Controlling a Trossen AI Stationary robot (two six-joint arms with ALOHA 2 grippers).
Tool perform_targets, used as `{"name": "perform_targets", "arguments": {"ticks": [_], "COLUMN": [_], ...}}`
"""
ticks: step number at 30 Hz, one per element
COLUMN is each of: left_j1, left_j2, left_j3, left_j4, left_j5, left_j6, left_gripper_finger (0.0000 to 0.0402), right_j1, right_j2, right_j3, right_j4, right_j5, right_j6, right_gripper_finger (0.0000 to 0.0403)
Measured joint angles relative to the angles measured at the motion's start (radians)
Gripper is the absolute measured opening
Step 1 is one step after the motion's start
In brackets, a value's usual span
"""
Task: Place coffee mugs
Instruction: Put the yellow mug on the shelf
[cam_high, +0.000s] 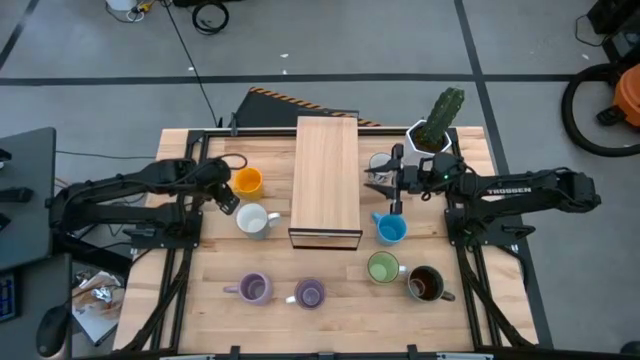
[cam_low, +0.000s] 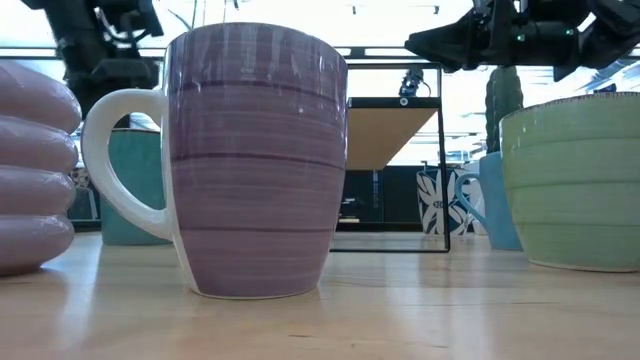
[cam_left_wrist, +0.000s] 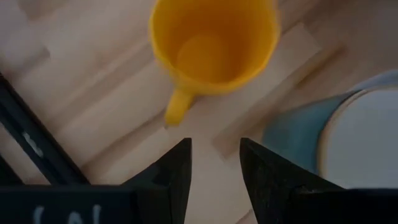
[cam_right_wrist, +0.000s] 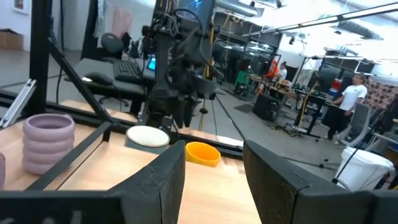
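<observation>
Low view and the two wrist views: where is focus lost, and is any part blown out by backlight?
Low view: the purple mug stands left of centre and looks fairly sharp, and the bright windows behind it wash out the background. Left wrist view: the orange mug and the left gripper are blurred. Right wrist view: the right gripper is soft, while the room beyond is sharper.

A wooden box is lying lengthwise at the middle of the table in the high view. A potted cactus is standing at the table's upper right. A black cable is running across the grey floor at upper left. People are standing at the right wrist view's far right.
</observation>
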Motion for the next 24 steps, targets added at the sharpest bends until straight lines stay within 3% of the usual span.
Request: {"name": "perform_targets", "arguments": {"ticks": [4, 9, 14, 20, 24], "left_j1": [0.009, 0.032, 0.066, 0.100, 0.102], "left_j2": [0.049, 0.065, 0.065, 0.063, 0.075], "left_j3": [0.082, 0.076, 0.027, 0.007, 0.007], "left_j4": [-0.038, -0.074, -0.074, -0.055, -0.054], "left_j5": [-0.004, -0.015, -0.022, 0.009, 0.016], "left_j6": [0.146, 0.282, 0.315, 0.330, 0.258], "left_gripper_finger": [0.0141, 0.0141, 0.0148, 0.0184, 0.0193], "right_j1": [-0.006, -0.005, -0.003, -0.003, -0.003], "right_j2": [0.000, 0.011, 0.030, 0.043, 0.019], "right_j3": [0.000, 0.000, 0.001, 0.001, 0.000], "right_j4": [-0.005, -0.024, -0.028, -0.027, -0.086], "right_j5": [-0.001, -0.003, -0.015, -0.022, -0.019], "right_j6": [0.029, 0.044, 0.067, 0.068, 0.045], "right_gripper_finger": [0.0168, 0.0167, 0.0167, 0.0167, 0.0168]}}
